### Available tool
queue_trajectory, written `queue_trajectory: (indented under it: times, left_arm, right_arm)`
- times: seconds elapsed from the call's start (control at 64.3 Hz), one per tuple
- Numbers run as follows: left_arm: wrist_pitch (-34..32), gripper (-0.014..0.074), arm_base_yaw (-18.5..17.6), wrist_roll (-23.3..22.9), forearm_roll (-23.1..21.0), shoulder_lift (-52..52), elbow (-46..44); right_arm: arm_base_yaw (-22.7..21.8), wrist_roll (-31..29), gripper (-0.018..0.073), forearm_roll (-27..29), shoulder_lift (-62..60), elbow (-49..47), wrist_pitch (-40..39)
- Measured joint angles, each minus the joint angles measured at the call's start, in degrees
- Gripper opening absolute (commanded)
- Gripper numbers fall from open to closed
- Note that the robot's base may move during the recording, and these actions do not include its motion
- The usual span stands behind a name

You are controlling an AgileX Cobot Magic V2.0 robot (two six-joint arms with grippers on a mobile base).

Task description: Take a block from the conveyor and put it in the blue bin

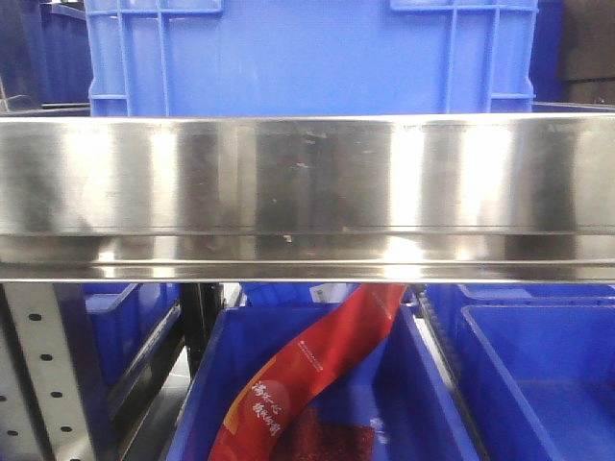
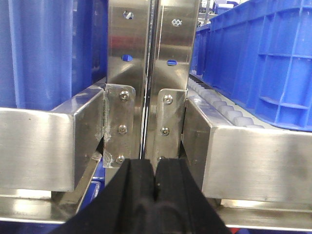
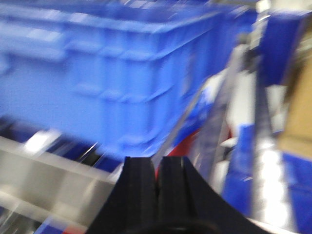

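Note:
The block is out of view in all three views, but the conveyor shows at the right of the left wrist view. In the front view a large blue bin (image 1: 312, 58) stands behind a steel rail (image 1: 307, 182), and more blue bins (image 1: 538, 375) sit below it. My left gripper (image 2: 155, 168) is shut with nothing between its black fingers and points at two steel posts (image 2: 151, 58). My right gripper (image 3: 157, 168) is also shut and empty. It hangs in front of a blue bin (image 3: 112, 78), and this view is blurred by motion.
A red banner with pale lettering (image 1: 317, 375) lies in the lower middle bin (image 1: 207, 384). White rollers (image 2: 219, 105) run beside a blue bin (image 2: 263, 58) at the right of the left wrist view. Steel beams (image 2: 39, 146) flank the posts.

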Motion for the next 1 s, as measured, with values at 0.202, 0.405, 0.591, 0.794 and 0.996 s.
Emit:
queue_trajectory:
  times: [0.202,0.405,0.591,0.794,0.996]
  left_arm:
    - [0.0,-0.0111,0.0,0.0,0.0,0.0,0.0]
    - [0.0,-0.0111,0.0,0.0,0.0,0.0,0.0]
    - [0.0,-0.0111,0.0,0.0,0.0,0.0,0.0]
    - [0.0,-0.0111,0.0,0.0,0.0,0.0,0.0]
    - [0.0,-0.0111,0.0,0.0,0.0,0.0,0.0]
  right_arm:
    - [-9.2,0.0,-0.0162,0.0,-6.9,9.7,-9.8]
    - [-14.1,0.0,-0.0162,0.1,-15.6,19.8,-12.0]
    - [-15.6,0.0,-0.0162,0.1,-18.0,25.9,-13.9]
    - [-15.6,0.0,-0.0162,0.2,-18.2,26.6,-15.4]
    - [-15.6,0.0,-0.0162,0.2,-18.2,26.6,-15.5]
